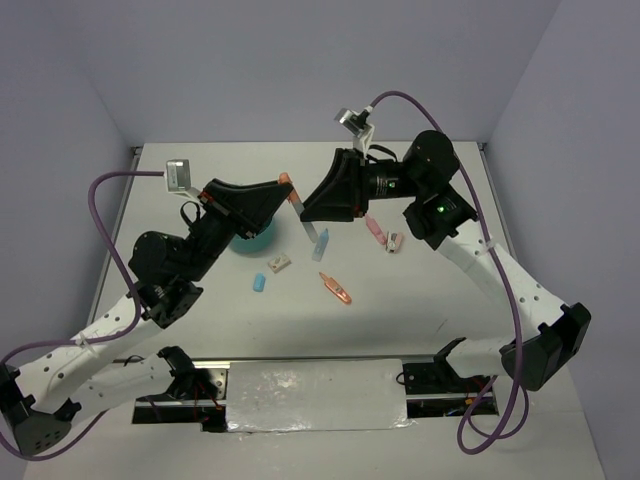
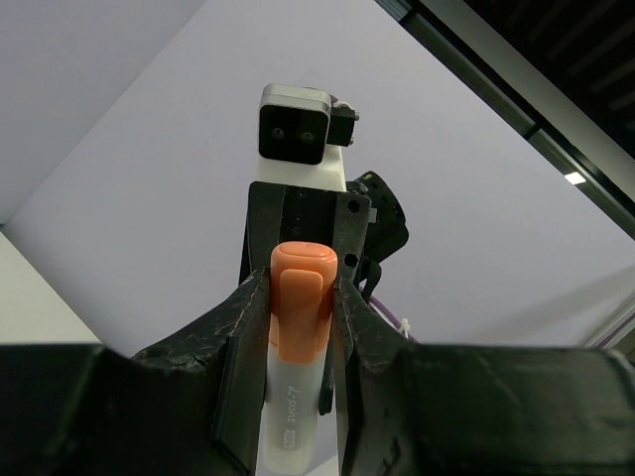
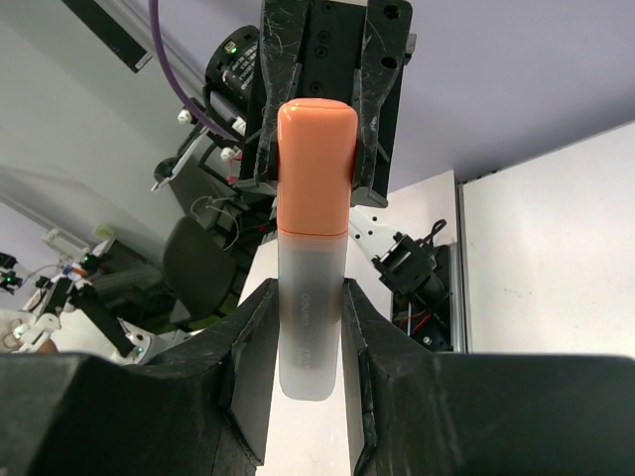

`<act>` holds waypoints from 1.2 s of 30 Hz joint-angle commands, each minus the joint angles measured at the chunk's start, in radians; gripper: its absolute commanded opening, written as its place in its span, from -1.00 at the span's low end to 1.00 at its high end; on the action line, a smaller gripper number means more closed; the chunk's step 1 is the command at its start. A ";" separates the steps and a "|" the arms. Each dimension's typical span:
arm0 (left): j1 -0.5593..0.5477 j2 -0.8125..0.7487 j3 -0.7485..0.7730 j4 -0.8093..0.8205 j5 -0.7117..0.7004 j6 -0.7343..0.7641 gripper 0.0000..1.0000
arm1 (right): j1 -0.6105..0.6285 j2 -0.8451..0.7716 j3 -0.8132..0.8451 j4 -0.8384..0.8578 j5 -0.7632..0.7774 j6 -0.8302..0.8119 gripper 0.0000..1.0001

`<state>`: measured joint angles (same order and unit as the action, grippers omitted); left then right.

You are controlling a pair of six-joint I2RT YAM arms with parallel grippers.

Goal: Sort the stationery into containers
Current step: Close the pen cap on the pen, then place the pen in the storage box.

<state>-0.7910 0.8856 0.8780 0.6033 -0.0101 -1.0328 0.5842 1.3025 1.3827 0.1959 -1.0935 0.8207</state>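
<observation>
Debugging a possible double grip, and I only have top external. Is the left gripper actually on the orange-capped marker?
Observer: Yes. The left wrist view shows the left gripper pinching the orange-capped marker right at its cap.
Operator: And the right?
Observer: The right wrist view shows the right gripper closed on the same marker's frosted barrel, below the cap.
Operator: Any print on it?
Observer: The left wrist view shows small lettering along the barrel, too small to read.
</observation>
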 commanded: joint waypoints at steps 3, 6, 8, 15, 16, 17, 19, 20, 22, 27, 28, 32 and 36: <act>-0.112 0.030 -0.071 -0.221 0.263 0.002 -1.00 | -0.044 0.021 0.121 0.129 0.288 -0.048 -1.00; -0.128 0.035 -0.076 -0.218 0.254 0.005 -1.00 | -0.044 0.027 0.134 0.103 0.299 -0.061 -1.00; -0.132 0.038 -0.082 -0.212 0.251 0.002 -1.00 | -0.043 0.035 0.156 0.062 0.302 -0.074 -1.00; -0.148 0.030 -0.083 -0.226 0.231 0.011 -1.00 | -0.046 0.043 0.164 0.048 0.308 -0.091 -1.00; -0.148 0.021 -0.074 -0.272 0.213 0.022 -1.00 | -0.046 0.041 0.141 0.084 0.288 -0.081 -1.00; -0.148 0.012 -0.065 -0.299 0.172 0.033 -1.00 | -0.046 0.038 0.125 0.098 0.279 -0.080 -0.99; -0.146 -0.002 0.004 -0.390 0.103 0.101 -1.00 | -0.047 0.029 0.064 0.146 0.239 -0.084 -0.70; -0.146 -0.001 0.037 -0.492 0.069 0.128 -1.00 | -0.046 0.015 0.037 0.169 0.225 -0.077 -0.27; -0.145 0.018 0.134 -0.591 -0.049 0.194 -1.00 | -0.046 0.001 -0.025 0.197 0.205 -0.084 0.06; -0.102 0.049 0.233 -0.732 -0.233 0.261 -1.00 | -0.050 -0.045 -0.066 0.018 0.253 -0.219 0.52; -0.076 0.053 0.248 -0.743 -0.246 0.267 -1.00 | -0.060 -0.051 -0.088 -0.040 0.262 -0.257 0.55; 0.010 0.058 0.230 -0.725 -0.228 0.287 -1.00 | -0.102 -0.091 -0.188 -0.075 0.276 -0.291 0.59; 0.076 0.095 0.199 -0.712 -0.238 0.381 -1.00 | -0.152 -0.134 -0.278 -0.185 0.377 -0.362 0.61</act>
<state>-0.7486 0.9653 1.0840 -0.1139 -0.2333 -0.7475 0.4614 1.2148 1.1496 0.0834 -0.8188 0.5438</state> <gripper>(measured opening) 0.377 0.806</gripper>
